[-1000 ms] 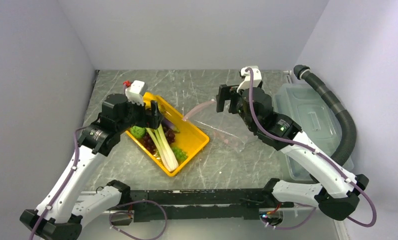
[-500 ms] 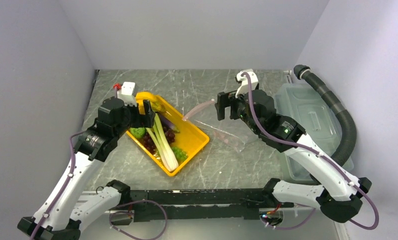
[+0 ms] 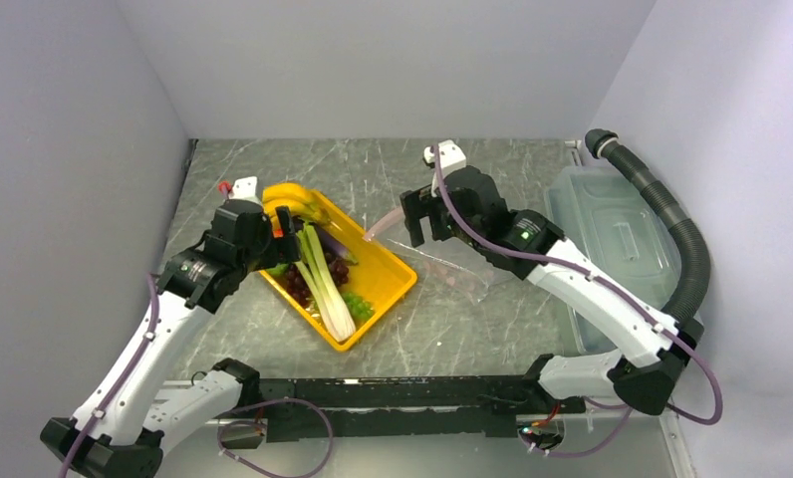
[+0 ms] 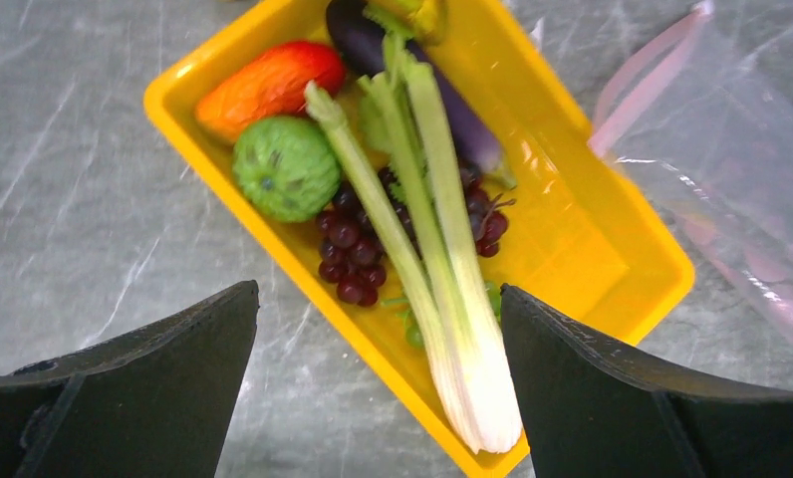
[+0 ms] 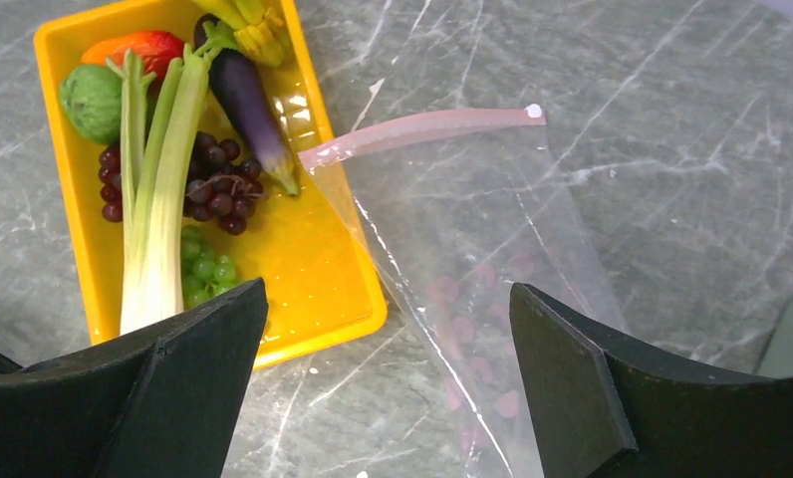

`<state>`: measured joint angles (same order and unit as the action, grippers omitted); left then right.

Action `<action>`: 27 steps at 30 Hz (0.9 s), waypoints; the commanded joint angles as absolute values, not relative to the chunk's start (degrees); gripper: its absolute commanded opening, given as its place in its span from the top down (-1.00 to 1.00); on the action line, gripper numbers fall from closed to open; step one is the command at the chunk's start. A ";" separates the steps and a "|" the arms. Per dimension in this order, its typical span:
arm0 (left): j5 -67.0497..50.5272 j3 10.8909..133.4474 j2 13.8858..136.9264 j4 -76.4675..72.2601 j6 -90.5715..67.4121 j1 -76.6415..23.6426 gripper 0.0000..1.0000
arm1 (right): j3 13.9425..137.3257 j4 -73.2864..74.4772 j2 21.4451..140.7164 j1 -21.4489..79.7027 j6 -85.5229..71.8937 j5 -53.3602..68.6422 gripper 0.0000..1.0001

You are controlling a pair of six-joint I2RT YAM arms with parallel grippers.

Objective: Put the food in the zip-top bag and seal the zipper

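Grey marbled table (image 3: 393, 164) carries everything. Left gripper (image 4: 378, 291) hovers wide open over the yellow tray (image 4: 572, 259), where the food (image 4: 452, 249) lies. Beside it the zip-top bag (image 5: 472, 249) lies flat, zipper (image 5: 422, 127) reaching the tray's rim. Right gripper (image 5: 388, 291) hangs above, also wide open.

A grey table (image 3: 452, 319) veined in white like marble spans the whole enclosure. Plain pale lilac-grey walls close it in: a back wall (image 3: 393, 70), a left wall (image 3: 64, 199) and a right wall (image 3: 741, 100). The light is soft and even, with a faint sheen on the tabletop. A black ribbed hose (image 3: 693, 261) curves down the right side, beside a cloudy lidded bin (image 3: 622, 224).
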<state>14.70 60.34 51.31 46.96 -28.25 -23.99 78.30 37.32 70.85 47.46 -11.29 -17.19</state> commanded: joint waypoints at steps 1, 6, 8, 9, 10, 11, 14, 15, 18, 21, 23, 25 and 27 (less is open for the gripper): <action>19.87 62.07 53.18 54.14 -38.74 -24.17 -0.92 | 82.27 36.63 74.18 47.72 -10.72 -13.38 -0.91; 25.80 61.27 54.57 59.49 -45.84 -24.17 -0.93 | 87.22 35.46 81.76 47.77 -10.34 -9.63 -0.89; 27.06 60.69 54.50 60.76 -47.64 -24.13 -0.95 | 90.24 35.71 85.51 47.82 -10.16 -8.76 -0.88; 27.27 60.39 54.31 60.93 -47.90 -24.12 -0.96 | 91.93 35.89 87.38 47.82 -10.00 -8.17 -0.88; 27.29 60.12 54.13 61.05 -48.16 -24.09 -0.96 | 93.61 35.83 89.07 47.78 -9.75 -7.49 -0.88; 27.35 59.85 53.92 61.08 -48.36 -24.06 -0.97 | 95.27 35.56 90.71 47.81 -9.54 -6.76 -0.88; 27.47 59.20 53.09 61.05 -48.46 -24.08 -0.99 | 102.12 35.88 96.31 47.75 -8.79 -4.59 -0.89; 27.58 58.98 52.71 60.97 -48.46 -24.08 -0.99 | 104.79 36.43 98.44 47.74 -8.57 -3.92 -0.88; 27.98 58.30 51.30 61.02 -48.73 -24.08 -0.99 | 112.12 38.23 105.05 47.74 -8.29 -2.59 -0.88; 28.56 58.14 49.61 61.45 -48.73 -24.08 -0.99 | 118.59 39.24 111.25 47.77 -7.94 -1.28 -0.88; 28.22 58.18 48.52 61.35 -48.27 -24.08 -0.99 | 122.02 39.37 114.48 47.73 -7.78 -0.35 -0.87; 27.79 57.95 47.17 60.50 -47.33 -24.03 -0.99 | 125.11 38.98 117.30 47.74 -7.55 1.27 -0.87; 27.55 57.73 45.83 59.96 -46.41 -24.06 -0.99 | 127.56 38.33 119.74 47.72 -7.51 2.35 -0.87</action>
